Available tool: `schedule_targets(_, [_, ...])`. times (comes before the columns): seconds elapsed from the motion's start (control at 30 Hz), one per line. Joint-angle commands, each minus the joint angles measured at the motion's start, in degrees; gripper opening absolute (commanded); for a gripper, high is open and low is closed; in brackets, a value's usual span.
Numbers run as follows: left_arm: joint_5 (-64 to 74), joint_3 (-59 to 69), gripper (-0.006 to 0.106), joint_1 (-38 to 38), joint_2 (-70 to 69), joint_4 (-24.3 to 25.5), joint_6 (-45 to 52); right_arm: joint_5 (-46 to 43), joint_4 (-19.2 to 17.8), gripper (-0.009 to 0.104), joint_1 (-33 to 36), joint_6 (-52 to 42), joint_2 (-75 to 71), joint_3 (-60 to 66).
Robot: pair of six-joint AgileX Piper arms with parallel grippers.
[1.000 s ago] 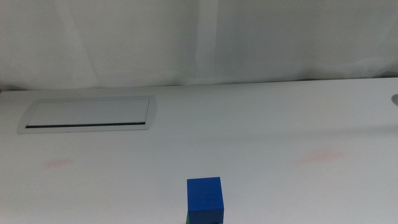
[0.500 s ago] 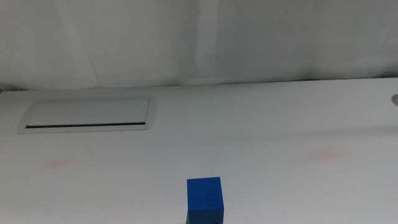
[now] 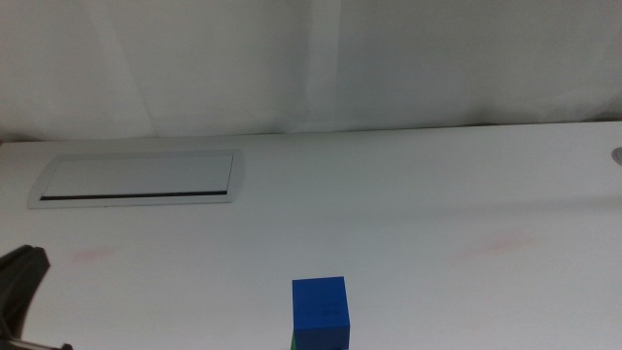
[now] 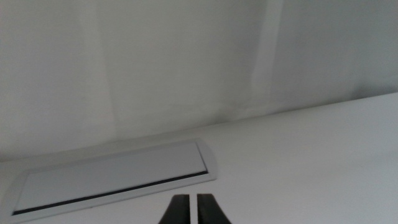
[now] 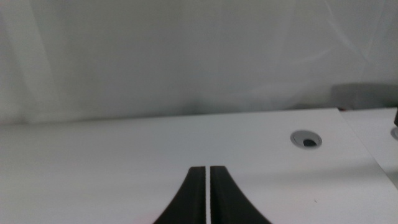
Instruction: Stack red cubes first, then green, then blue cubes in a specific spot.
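The blue cube [image 3: 320, 312] stands at the bottom edge of the middle view, at the centre. A thin green sliver [image 3: 292, 342] of the green cube shows just under its left corner. The red cube is out of view below the picture's edge. My left gripper [image 3: 21, 282] shows as a dark shape at the bottom left of the middle view, far left of the stack. In the left wrist view its jaws [image 4: 193, 199] are shut and hold nothing. My right gripper [image 5: 207, 169] is shut and empty, and is out of the middle view.
A recessed grey hatch [image 3: 136, 179] lies in the table at the back left, also in the left wrist view [image 4: 112, 177]. A round cable hole [image 5: 306, 139] sits near the table's right edge [image 3: 616, 154]. A white curtain closes the back.
My left gripper has come into the middle view at the bottom left. The blue cube has not moved.
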Motion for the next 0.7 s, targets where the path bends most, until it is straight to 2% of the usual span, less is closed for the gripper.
schedule_targets(0.0, [-5.45, 3.03, -0.001, 0.16, 0.22, 0.05, -0.92, -6.88, 0.02, -0.002, -0.18, -0.45, 0.50, 3.45])
schedule_targets(0.23, [-7.64, 10.83, -0.001, 0.16, 0.22, -0.18, -3.38, -14.84, 0.02, -0.002, -0.18, 0.00, 0.73, 11.20])
schedule_targets(0.43, [-14.20, 15.81, -0.001, 0.16, 0.22, -0.35, -4.20, -15.48, -0.22, -0.002, -0.18, 0.00, 0.73, 15.59])
schedule_targets(0.67, [-15.18, 18.15, -0.001, 0.16, 0.22, -0.35, -4.20, -15.84, -0.86, -0.002, -0.18, -0.45, 0.73, 18.52])
